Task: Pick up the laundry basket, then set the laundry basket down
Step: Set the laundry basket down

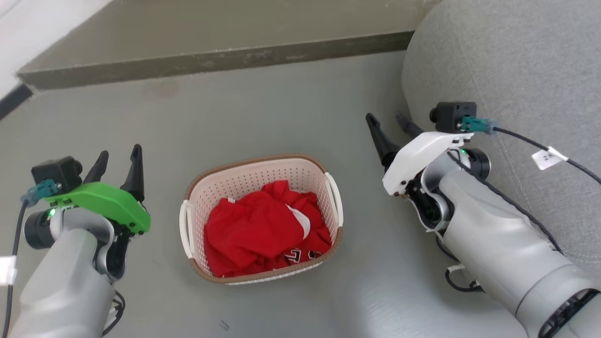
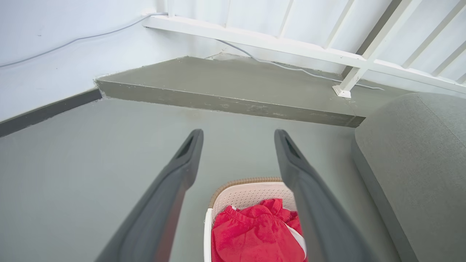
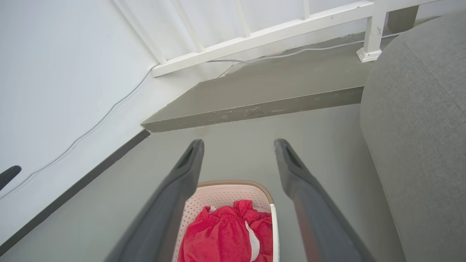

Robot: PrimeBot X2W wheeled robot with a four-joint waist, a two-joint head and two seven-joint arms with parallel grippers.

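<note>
The laundry basket (image 1: pixel 333 197) stands on the grey floor between my two arms, cream-white with perforated walls, a brown rim and white side handles. Red clothing (image 1: pixel 263 227) fills it. My left gripper (image 1: pixel 118 162) hovers to the basket's left, open and holding nothing. My right gripper (image 1: pixel 389 119) is off to the basket's right, also open and holding nothing. In the left wrist view the basket (image 2: pixel 247 191) lies low between my spread fingers (image 2: pixel 182 167). The right wrist view shows the basket (image 3: pixel 225 193) below and between its fingers (image 3: pixel 291 171).
A grey sofa (image 1: pixel 507 61) rises close on the right, next to my right arm. A raised concrete step (image 1: pixel 211 58) runs across the far side, with a white railing (image 2: pixel 349 62) and wall behind. A cable (image 2: pixel 291 69) lies on the step.
</note>
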